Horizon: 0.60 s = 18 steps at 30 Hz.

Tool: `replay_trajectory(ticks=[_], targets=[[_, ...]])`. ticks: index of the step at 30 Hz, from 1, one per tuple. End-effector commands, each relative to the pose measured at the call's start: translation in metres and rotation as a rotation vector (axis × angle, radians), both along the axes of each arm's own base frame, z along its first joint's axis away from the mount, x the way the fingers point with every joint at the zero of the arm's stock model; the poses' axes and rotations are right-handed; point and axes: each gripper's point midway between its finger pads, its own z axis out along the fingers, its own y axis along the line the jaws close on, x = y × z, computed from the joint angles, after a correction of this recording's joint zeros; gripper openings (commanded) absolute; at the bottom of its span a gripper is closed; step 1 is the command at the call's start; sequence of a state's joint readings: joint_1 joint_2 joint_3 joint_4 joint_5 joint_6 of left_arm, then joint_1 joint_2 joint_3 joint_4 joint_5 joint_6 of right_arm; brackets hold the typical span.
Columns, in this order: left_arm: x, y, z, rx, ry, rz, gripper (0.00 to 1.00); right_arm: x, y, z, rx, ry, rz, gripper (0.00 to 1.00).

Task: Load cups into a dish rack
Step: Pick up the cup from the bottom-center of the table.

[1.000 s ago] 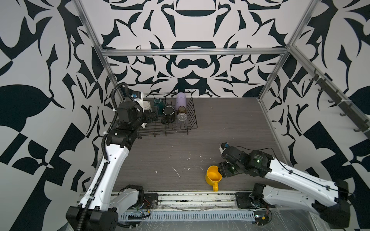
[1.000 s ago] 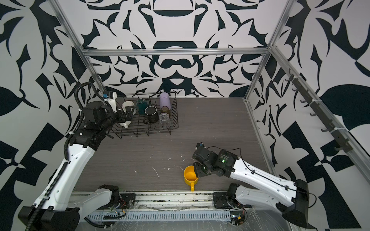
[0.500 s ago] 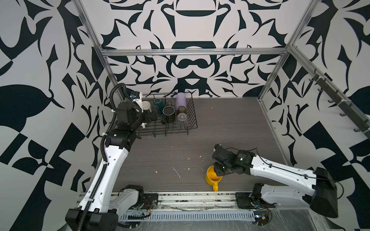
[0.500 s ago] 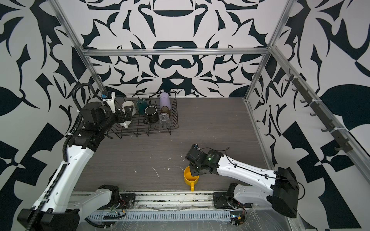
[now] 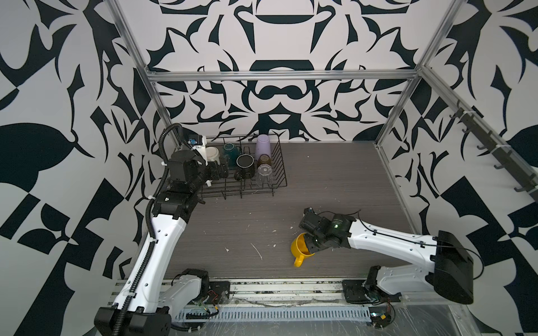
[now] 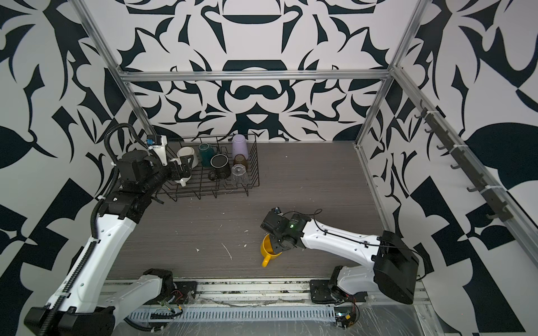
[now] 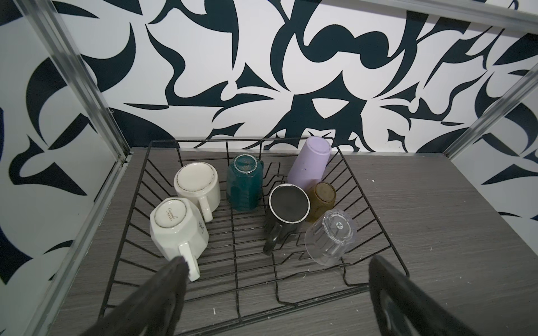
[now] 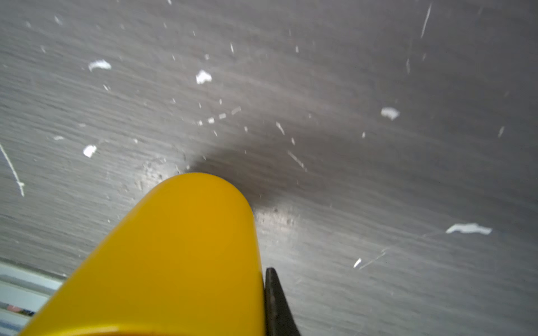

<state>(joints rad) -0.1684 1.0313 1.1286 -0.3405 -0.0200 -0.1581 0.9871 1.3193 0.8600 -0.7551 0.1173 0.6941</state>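
Your top views are bright and evenly lit from overhead, shadows faint; metal frame (image 5: 279, 75) lines bow slightly near the edges. Left wrist view: rack (image 7: 241, 270) sharp, near fingers (image 7: 163, 296) dark and out of focus. Right wrist view: you've got smear all over, yellow mug (image 8: 180, 256) soft, dark shadow plus pale glare on the table (image 8: 378, 174) beside it.

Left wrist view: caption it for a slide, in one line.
Seven cups sit upside down in the black wire dish rack, the open left gripper over its near side.
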Motion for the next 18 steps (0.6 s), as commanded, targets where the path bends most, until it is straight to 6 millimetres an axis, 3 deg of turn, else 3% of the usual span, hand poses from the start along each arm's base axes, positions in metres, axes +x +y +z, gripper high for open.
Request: replay_trajectory(ticks=[1,7,11,18], targets=[[-0.002,-0.005,-0.004,-0.065,0.018,-0.015,0.99,0.033,0.022,0.037,0.114,-0.109,0.008,0.0],[-0.003,-0.02,-0.013,-0.171,0.053,-0.074,0.99,0.079,0.032,0.078,0.374,-0.164,-0.067,0.0],[-0.006,-0.041,-0.011,-0.264,0.075,-0.176,0.99,0.107,0.032,0.119,0.502,-0.277,-0.083,0.0],[-0.004,-0.08,-0.016,-0.459,0.164,-0.361,1.0,0.137,0.042,0.182,0.682,-0.423,-0.043,0.0]])
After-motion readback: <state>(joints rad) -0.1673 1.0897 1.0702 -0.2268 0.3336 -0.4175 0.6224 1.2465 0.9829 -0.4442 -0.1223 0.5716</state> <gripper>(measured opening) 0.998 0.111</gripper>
